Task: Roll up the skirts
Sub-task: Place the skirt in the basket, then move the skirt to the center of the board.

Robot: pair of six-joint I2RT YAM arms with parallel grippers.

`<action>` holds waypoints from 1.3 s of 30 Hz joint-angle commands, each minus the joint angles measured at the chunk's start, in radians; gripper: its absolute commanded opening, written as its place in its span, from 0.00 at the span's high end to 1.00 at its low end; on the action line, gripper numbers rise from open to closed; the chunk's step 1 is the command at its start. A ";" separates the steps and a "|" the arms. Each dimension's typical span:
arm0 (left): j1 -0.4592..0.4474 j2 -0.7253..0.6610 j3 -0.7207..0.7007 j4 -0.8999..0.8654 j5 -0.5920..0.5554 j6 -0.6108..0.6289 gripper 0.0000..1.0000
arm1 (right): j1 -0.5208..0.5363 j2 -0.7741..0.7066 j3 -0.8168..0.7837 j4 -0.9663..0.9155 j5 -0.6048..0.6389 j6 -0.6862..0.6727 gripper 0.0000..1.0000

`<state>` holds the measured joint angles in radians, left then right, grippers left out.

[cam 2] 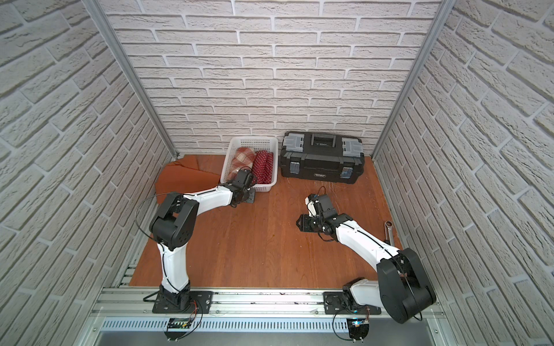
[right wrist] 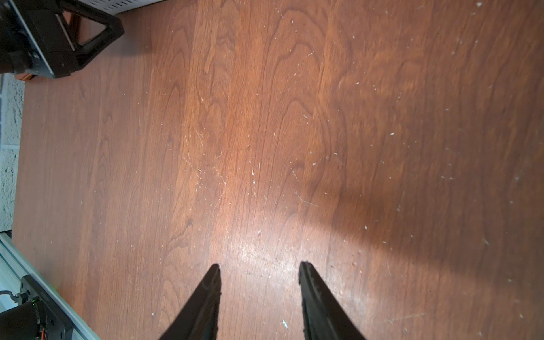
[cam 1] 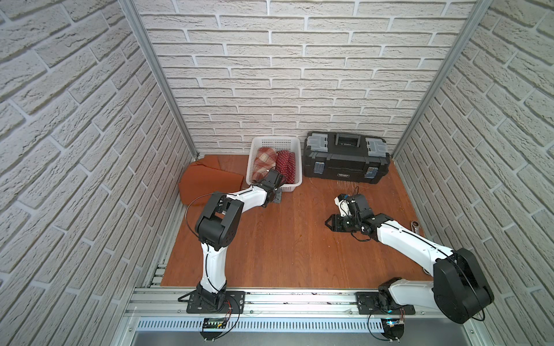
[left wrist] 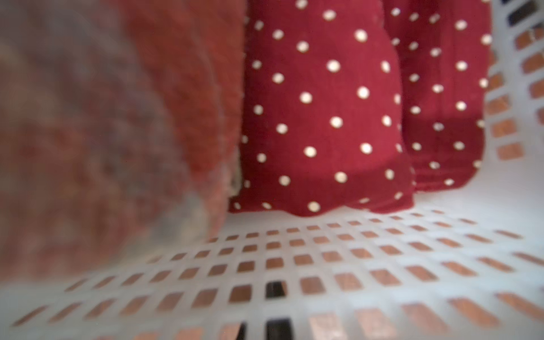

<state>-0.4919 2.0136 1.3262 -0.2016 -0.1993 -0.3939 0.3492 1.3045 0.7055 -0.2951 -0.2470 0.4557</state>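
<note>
Grippers number two. Nearest, the right gripper hangs over the bare wooden table, its two black fingers parted with nothing between them. One wrench lies at the table's right edge.

Farther in, the left gripper sits at the near end of the single white mesh basket, largely hidden beneath its own wrist. It is closed, and I cannot tell whether it pinches anything.

Skirts number three. Two are rolled bundles lying side by side inside the basket: the plaid skirt on the left and the polka-dot skirt on the right. In the left wrist view they press against each other. The third, the rust-orange skirt, lies unrolled on the table just left of the basket, outside it.

One black toolbox, lid down, stands right of the basket against the back wall.
</note>
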 commanded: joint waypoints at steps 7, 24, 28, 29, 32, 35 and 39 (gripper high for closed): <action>-0.002 -0.117 -0.113 0.118 0.079 -0.012 0.88 | 0.019 -0.025 -0.018 0.011 0.024 -0.010 0.53; 0.215 -0.645 -0.520 -0.032 -0.035 -0.268 0.02 | 0.054 0.013 0.004 0.005 0.027 -0.023 0.49; 0.361 -0.681 -0.532 -0.055 -0.064 -0.371 0.02 | 0.068 0.000 0.004 0.007 0.034 -0.028 0.44; 0.387 -0.680 -0.541 -0.039 -0.065 -0.391 0.02 | 0.070 -0.002 0.003 0.011 0.036 -0.031 0.42; 0.421 -0.635 -0.546 0.031 -0.060 -0.416 0.02 | 0.073 0.001 0.006 0.010 0.040 -0.036 0.40; 0.430 -0.545 -0.522 0.095 -0.051 -0.406 0.02 | 0.074 -0.002 0.005 0.005 0.042 -0.041 0.40; 0.440 -0.425 -0.489 0.174 -0.039 -0.413 0.02 | 0.074 -0.010 0.001 0.002 0.053 -0.045 0.39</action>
<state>-0.0654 1.5284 0.8055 -0.1204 -0.2417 -0.7876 0.4164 1.3136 0.7017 -0.3027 -0.2123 0.4290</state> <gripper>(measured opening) 0.982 0.604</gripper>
